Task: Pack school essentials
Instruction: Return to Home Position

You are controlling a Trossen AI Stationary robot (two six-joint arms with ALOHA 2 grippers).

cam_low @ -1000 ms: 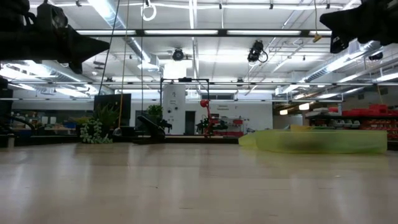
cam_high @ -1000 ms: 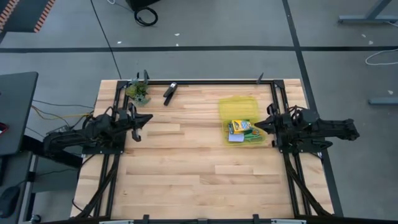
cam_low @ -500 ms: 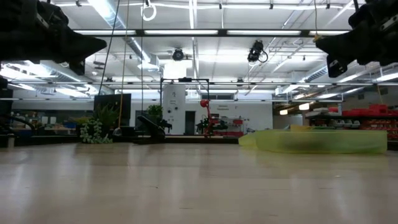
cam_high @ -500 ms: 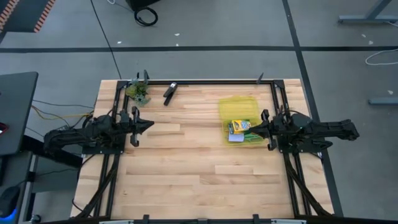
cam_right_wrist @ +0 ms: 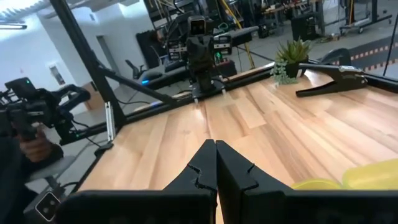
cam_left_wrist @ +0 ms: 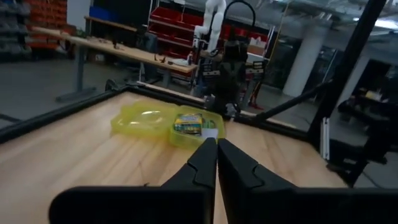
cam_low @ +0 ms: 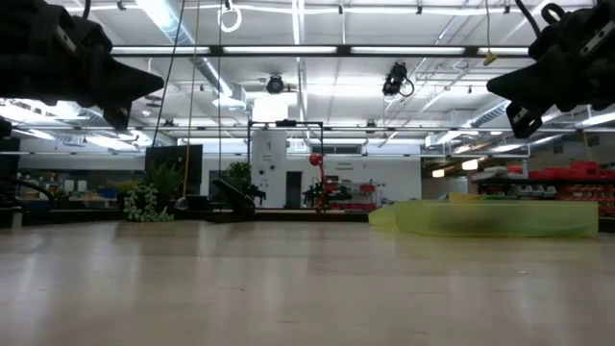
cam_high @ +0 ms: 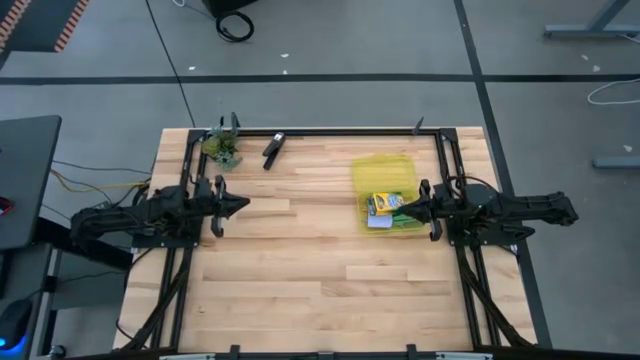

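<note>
Smooth pale wood-plank table (cam_high: 300,260), translucent yellow plastic box (cam_high: 383,175), matt black frame (cam_high: 350,132).

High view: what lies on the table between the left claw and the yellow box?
Nothing; the table is bare from the left claw to the yellow box, as the high view shows.

- Supply box (cam_high: 383,172) lies open on the right half of the table (cam_high: 300,270), toward the rear edge
- Crayon box (cam_high: 386,203) sits in its nearer compartment, with the note pad (cam_high: 379,222) just in front of it
- Clip (cam_high: 272,149) lies at the rear edge, left of centre, and the leafy clump (cam_high: 223,148) lies left of it, apart
- Left gripper (cam_high: 243,203) hangs over the table's left side, while the right gripper (cam_high: 403,210) hangs over the box's nearer compartment, and the two point toward each other
</note>
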